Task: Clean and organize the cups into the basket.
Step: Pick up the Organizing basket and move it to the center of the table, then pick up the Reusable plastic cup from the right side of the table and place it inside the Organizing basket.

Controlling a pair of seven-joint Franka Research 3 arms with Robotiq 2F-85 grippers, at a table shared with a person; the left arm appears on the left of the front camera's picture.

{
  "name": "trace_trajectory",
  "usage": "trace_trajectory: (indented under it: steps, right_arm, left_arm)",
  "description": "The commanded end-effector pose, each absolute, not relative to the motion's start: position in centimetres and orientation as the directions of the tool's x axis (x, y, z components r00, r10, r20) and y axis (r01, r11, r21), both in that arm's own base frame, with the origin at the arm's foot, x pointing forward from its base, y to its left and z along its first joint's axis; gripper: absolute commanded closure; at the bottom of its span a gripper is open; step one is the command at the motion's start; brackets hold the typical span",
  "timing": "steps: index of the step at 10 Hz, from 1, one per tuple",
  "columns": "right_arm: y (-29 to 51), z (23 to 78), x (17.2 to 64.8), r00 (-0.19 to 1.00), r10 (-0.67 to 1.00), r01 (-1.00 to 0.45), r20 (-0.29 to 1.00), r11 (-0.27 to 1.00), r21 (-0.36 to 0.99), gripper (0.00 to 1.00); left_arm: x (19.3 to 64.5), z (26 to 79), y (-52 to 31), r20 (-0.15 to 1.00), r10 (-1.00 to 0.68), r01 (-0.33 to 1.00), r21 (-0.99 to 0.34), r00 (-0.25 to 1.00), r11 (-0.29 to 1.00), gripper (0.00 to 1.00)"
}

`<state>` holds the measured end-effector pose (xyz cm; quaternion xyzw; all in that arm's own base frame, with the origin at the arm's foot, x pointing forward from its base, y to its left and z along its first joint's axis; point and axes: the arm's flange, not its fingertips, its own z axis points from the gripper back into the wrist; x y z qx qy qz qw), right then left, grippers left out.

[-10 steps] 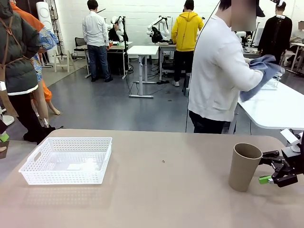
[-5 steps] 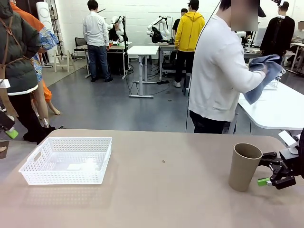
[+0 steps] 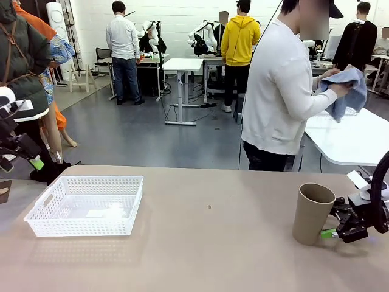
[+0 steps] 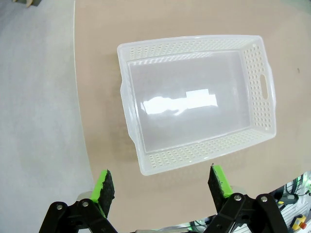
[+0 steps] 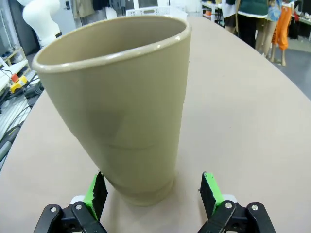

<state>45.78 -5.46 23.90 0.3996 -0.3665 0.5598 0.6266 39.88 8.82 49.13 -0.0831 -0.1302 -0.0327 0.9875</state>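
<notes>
One kraft-brown cup [image 3: 312, 213] is seen standing upright on the right side of the table [image 3: 213, 255], well apart from the white basket [image 3: 91, 226] over on the left, which has nothing in it. The mouth is pointed straight up and the narrow base is down, so the long axis is set vertical.

The right gripper [image 3: 334, 222] is parked low by the cup's base with its jaws spread wide, and nothing is grasped. In the right wrist view the base is bracketed by the green pads [image 5: 210, 190], but it's sat closer to one pad than the other. The left gripper [image 3: 27, 159] is held up in the air at the left edge, wide open and empty too, and pointed down at the basket.

What could go wrong, imo: if the cup gets pinched that low and off-centre, it could be shoved sideways and tipped by whichever pad lands first. It's only plastic, so the wall could be dented by a hard squeeze, and a tall cup held by its foot could be swung loose on the trip across.
</notes>
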Motion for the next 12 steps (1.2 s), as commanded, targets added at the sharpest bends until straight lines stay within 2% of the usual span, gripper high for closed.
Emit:
trace_trajectory:
  steps: [1, 12]
  right_arm:
    - [-4.8, 23.9, 46.5, 0.070, 0.367, -0.997, 0.927, 0.039, 0.059, 0.00]
    - [-0.5, 24.3, 46.8, 0.014, 0.368, -0.995, 0.930, -0.085, 0.048, 0.00]
  left_arm:
    - [41.6, 48.3, 9.1, 0.235, 0.010, 0.028, -0.157, 0.972, 0.987, 0.00]
    - [43.5, 42.8, 9.0, 0.154, 0.043, -0.032, -0.075, 0.987, 0.997, 0.00]
